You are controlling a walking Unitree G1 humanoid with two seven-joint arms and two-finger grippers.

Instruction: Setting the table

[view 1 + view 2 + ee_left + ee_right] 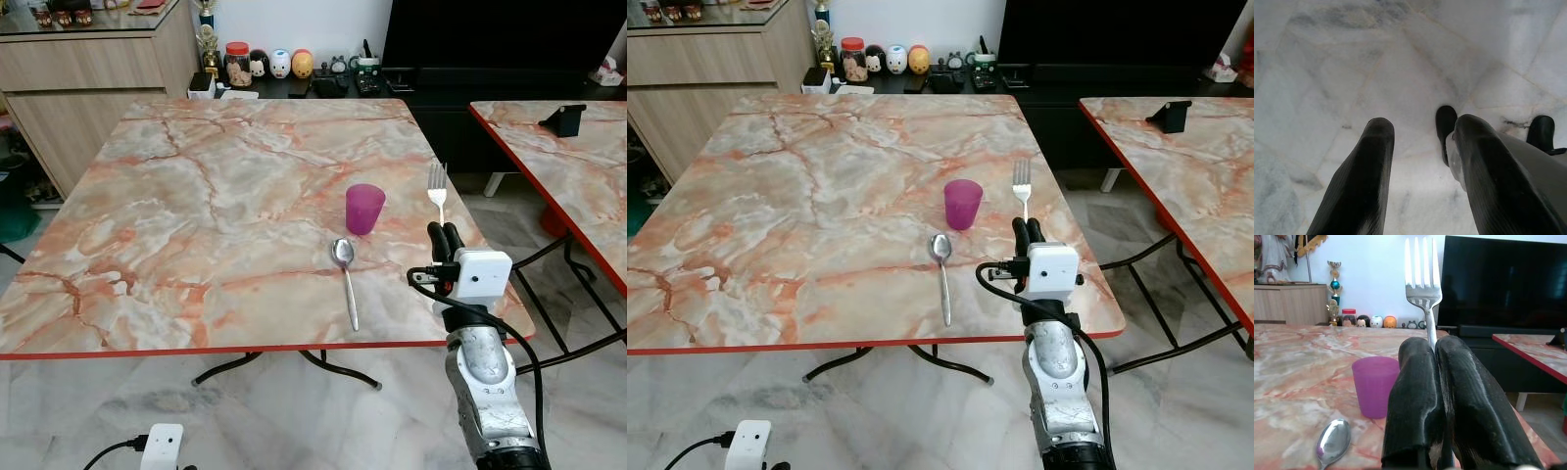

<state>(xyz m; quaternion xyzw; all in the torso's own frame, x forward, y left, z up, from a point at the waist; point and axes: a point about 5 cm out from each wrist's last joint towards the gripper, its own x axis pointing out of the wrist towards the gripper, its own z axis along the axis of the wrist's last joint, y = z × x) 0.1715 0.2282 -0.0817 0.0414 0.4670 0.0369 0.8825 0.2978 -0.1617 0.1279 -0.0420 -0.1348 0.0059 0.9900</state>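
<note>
Pinching the handle of a silver fork [1423, 281], the right gripper [446, 238] hovered over the near right part of the marble-patterned counter [196, 196]. Its two black fingers [1415, 396] were pressed together around the handle, and the tines pointed away from the robot, toward the far edge. The fork did not touch the counter. Just left of the fork stood a purple plastic cup [364, 208], upright. A silver spoon [345, 277] lay flat beside the cup on its near side, bowl toward the cup and handle running toward the red front edge.

The left gripper [1422, 147] hung low beside the robot over the pale marble floor [1352, 58], its fingers spread apart with nothing between them.

Beyond the counter, a low dark shelf carried a row of small round figurines [279, 64] and a jar [237, 63], with a trophy [207, 39] next to a wooden cabinet [88, 78]. A second marble-patterned table [568, 157] stood to the right, bearing a small black stand [563, 118].
</note>
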